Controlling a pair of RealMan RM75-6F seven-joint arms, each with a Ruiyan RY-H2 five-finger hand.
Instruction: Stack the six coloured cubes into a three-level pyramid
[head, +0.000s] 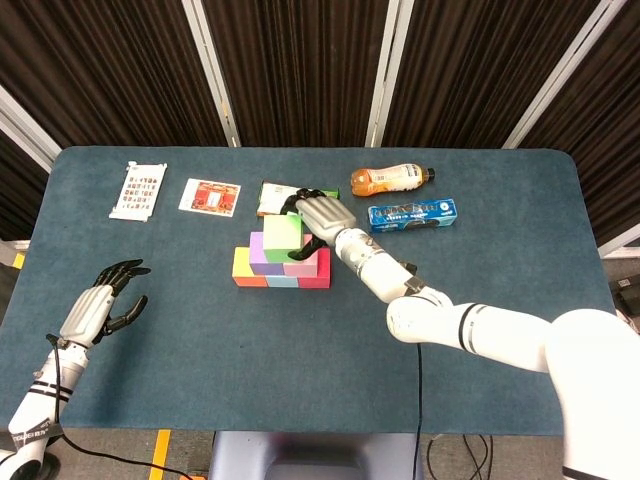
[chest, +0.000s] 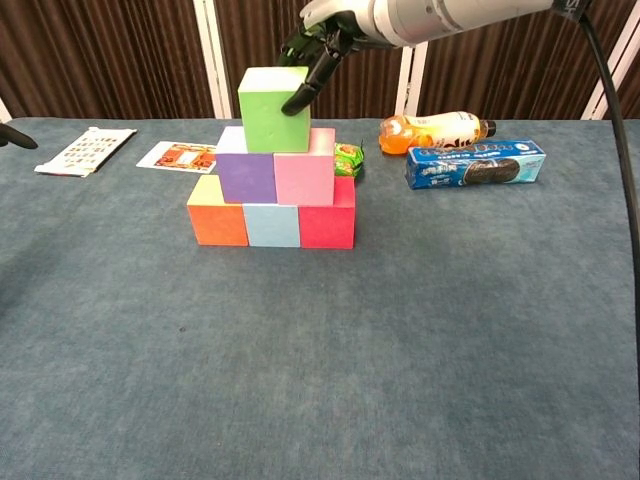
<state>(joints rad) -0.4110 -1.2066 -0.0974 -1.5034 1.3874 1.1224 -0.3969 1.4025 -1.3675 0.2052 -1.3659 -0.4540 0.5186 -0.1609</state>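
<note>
A robot test lab or studio is suggested. A blue felt-covered table (head: 300, 330) is backed by dark pleated curtains (head: 300, 70) with white frame struts (head: 386, 70). Props are laid out beyond the right hand (head: 318, 215): a bottle (head: 390, 180), a biscuit pack (head: 412, 215) and cards (head: 138, 190).

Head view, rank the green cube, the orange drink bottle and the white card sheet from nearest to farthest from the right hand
1. green cube, top of the pyramid, under the right hand and touched by its fingers.
2. orange drink bottle, behind the hand, to its right.
3. white card sheet, far left of the table.
</note>
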